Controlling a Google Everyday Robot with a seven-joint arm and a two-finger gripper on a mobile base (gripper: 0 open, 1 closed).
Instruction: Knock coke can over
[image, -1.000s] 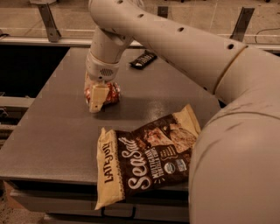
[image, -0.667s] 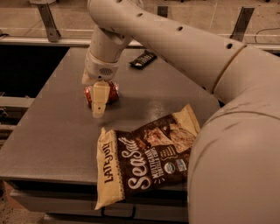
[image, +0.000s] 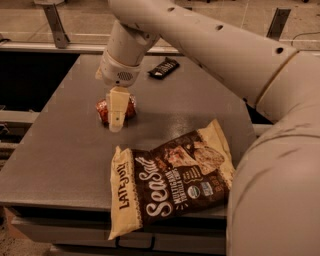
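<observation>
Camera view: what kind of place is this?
Probably an office or lab test area: a grey table holds a chip bag, a snack bar and a coke can; the gripper is at the can.

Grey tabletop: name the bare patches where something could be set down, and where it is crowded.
Bare: the left strip of the grey tabletop, between its left edge, the small red coke can and the brown-and-cream chip bag; also the middle right, between can, bag and the black snack bar wrapper. Crowded: around the can, where the white gripper hovers at it.

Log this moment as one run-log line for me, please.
gripper: down at coke can | coke can: partly hidden, seemingly on its side | chip bag: near front edge
</observation>
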